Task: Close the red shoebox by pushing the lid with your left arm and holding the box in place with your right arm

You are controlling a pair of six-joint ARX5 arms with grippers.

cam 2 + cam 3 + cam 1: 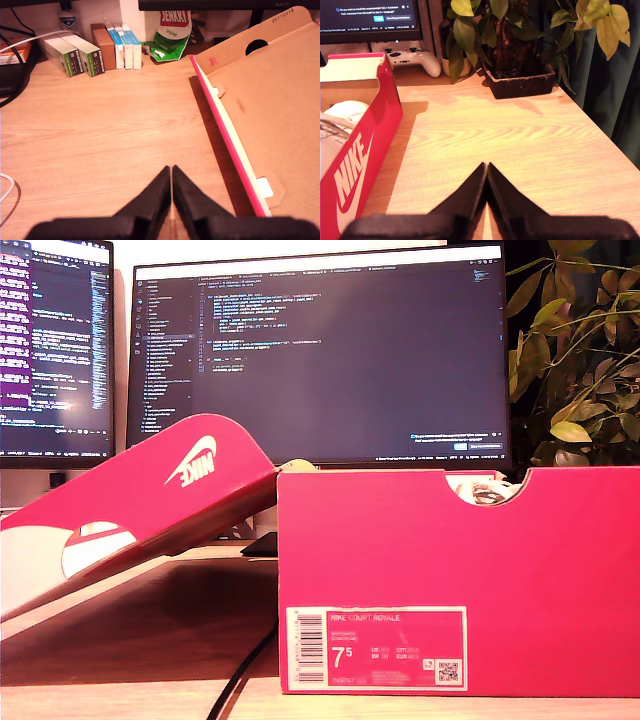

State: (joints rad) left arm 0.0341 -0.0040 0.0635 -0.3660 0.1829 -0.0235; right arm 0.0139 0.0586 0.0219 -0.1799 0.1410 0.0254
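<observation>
The red shoebox (460, 580) stands close to the exterior camera, filling that view's right, with a size label on its end. Its lid (150, 505) lies open, tilted back toward the exterior view's left, with a white logo on it. In the first wrist view the lid's brown cardboard inside (270, 115) and red edge show, and my first gripper (171, 172) hovers shut over bare table beside it. In the second wrist view the box's red side wall (365, 150) shows, with white paper inside. My second gripper (486, 169) is shut above the table beside that wall. Neither arm shows in the exterior view.
Two monitors (320, 350) stand behind the box. A potted plant (520, 45) and a white game controller (415, 60) sit at the table's back. Small boxes (95, 50) and a green packet (167, 35) line the back in the first wrist view. A black cable (240, 680) runs under the lid.
</observation>
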